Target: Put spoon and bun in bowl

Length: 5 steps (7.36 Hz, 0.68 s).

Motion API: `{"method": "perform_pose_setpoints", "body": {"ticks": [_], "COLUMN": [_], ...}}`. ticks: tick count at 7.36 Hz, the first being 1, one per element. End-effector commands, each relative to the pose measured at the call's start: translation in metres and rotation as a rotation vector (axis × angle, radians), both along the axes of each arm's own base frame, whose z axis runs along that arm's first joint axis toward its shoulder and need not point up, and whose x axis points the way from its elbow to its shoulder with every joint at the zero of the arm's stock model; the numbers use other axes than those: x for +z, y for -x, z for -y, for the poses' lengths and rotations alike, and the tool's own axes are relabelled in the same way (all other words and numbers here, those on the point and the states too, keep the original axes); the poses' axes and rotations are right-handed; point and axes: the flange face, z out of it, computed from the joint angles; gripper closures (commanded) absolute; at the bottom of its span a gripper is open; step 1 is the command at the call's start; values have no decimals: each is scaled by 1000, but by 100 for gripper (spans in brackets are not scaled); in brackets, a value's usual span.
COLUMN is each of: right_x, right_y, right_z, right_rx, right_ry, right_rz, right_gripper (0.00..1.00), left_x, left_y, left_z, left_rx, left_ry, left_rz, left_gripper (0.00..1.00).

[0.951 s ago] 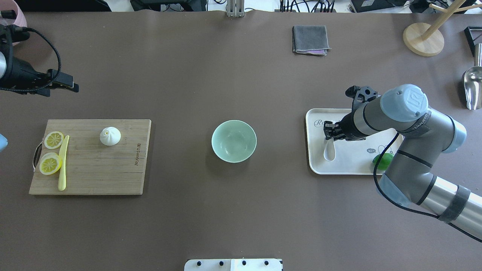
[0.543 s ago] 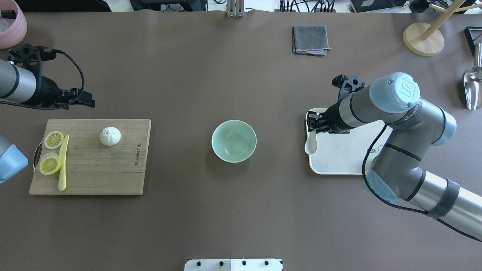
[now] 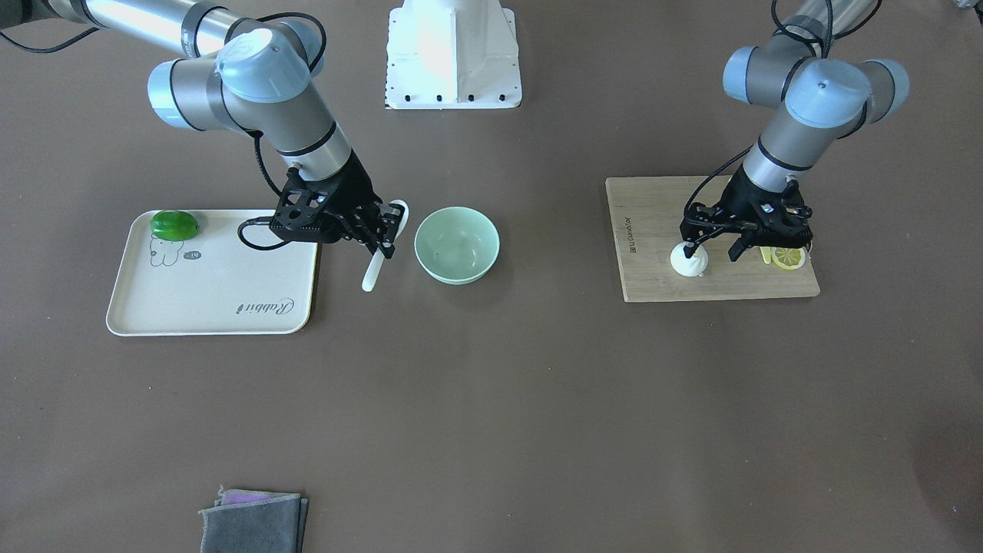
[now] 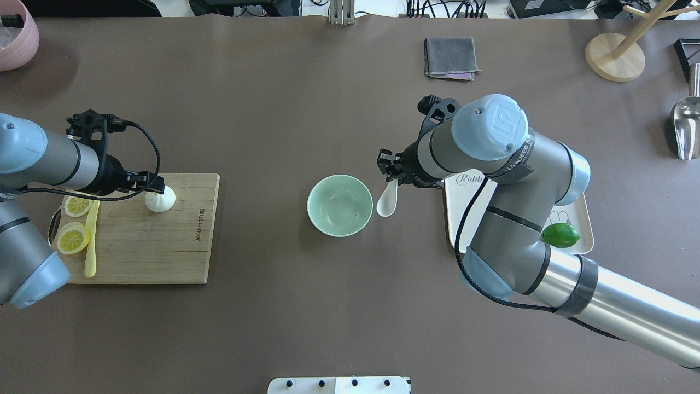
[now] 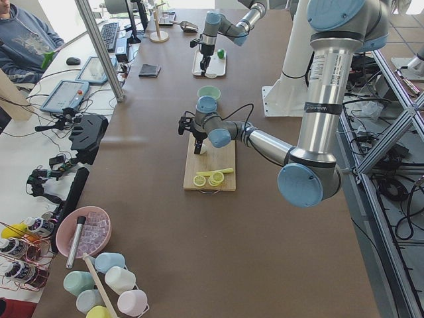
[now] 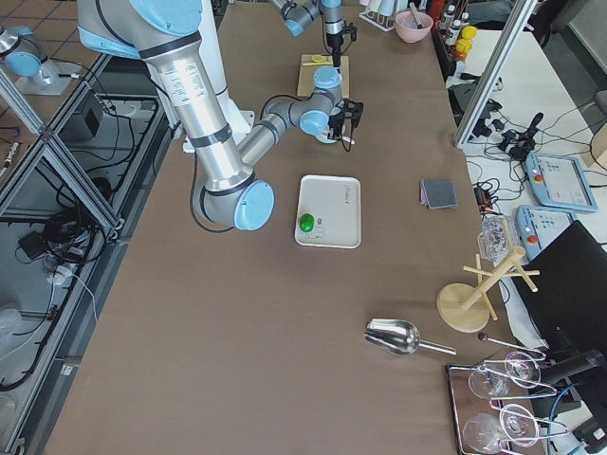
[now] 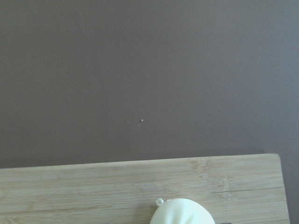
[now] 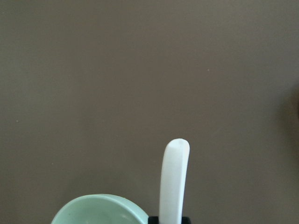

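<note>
Right gripper [image 4: 389,174] clamps the spoon [image 4: 386,204] mid-length between its fingers, just off the bowl [image 4: 339,210] at three o'clock. Left gripper [image 3: 710,250], fingers spread wide, hovers over the bun [image 3: 689,263] on the cutting board [image 4: 164,246], at nine o'clock.

1. Bright, even, diffuse light; only a faint soft shadow hugs the bowl [image 4: 339,205].
2. Far right of the bowl, the metal scoop [image 4: 686,128] glares.
3. Beside the bowl, the wrist view's spoon [image 8: 174,182] looks soft-edged.

bun [image 7: 182,213] cut off below, bowl [image 8: 93,205] likewise
</note>
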Motion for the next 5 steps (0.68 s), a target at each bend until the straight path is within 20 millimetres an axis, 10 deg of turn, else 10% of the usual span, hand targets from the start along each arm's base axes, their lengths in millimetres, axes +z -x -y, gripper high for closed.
{"method": "perform_pose_setpoints", "body": {"ticks": [1,3,4,5], "right_x": [-28,-34,-28,-26], "right_y": [29,60,66,72], "right_z": [-14,-18,-15,-21], "right_rx": [27,53,54,53], "right_ry": [-4,-6,-2,-4], "right_rz": [12,-6,-18,-26], "right_gripper": [100,100,100,1], "left_x": [3,-3,-18,-66], "left_y": [-10,-14,-16,-21], "left_z": [-4,-9,-8,-5], "left_rx": [4,16,21,-24], "left_ry": [-4,-9,-26,-12], "left_rz": [10,0,-28,-114], "left_gripper": [53,97,100,100]}}
